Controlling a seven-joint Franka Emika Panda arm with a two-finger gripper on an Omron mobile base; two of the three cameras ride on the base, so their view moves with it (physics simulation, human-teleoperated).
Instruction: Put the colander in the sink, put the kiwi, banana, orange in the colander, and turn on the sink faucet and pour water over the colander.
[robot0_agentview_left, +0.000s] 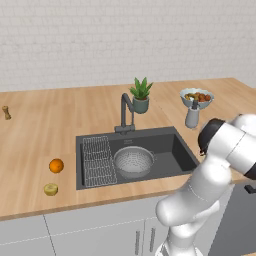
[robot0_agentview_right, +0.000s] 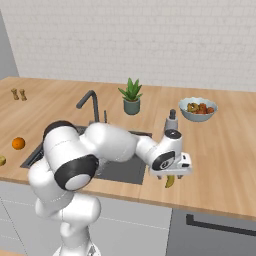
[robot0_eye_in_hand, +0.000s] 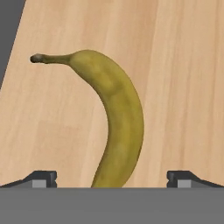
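The silver colander (robot0_agentview_left: 133, 161) sits in the dark sink (robot0_agentview_left: 177, 150), right of the wire rack. On the counter left of the sink lie the orange (robot0_agentview_left: 56, 165) and the kiwi (robot0_agentview_left: 50, 189). The yellow banana (robot0_eye_in_hand: 118, 113) lies on the wood right of the sink. My gripper (robot0_eye_in_hand: 111, 177) hovers just above it, open, one fingertip on each side of its lower end. From the right base view, the gripper (robot0_agentview_right: 169, 176) points down over the banana (robot0_agentview_right: 170, 183). The sink faucet (robot0_agentview_left: 125, 112) stands behind the basin. The water is out of view.
A potted plant (robot0_agentview_left: 141, 95), a fruit bowl (robot0_agentview_left: 197, 97) and a grey bottle (robot0_agentview_left: 192, 116) stand behind and to the right of the sink. A small mill (robot0_agentview_left: 6, 112) stands far left. The counter's front edge runs close to the banana.
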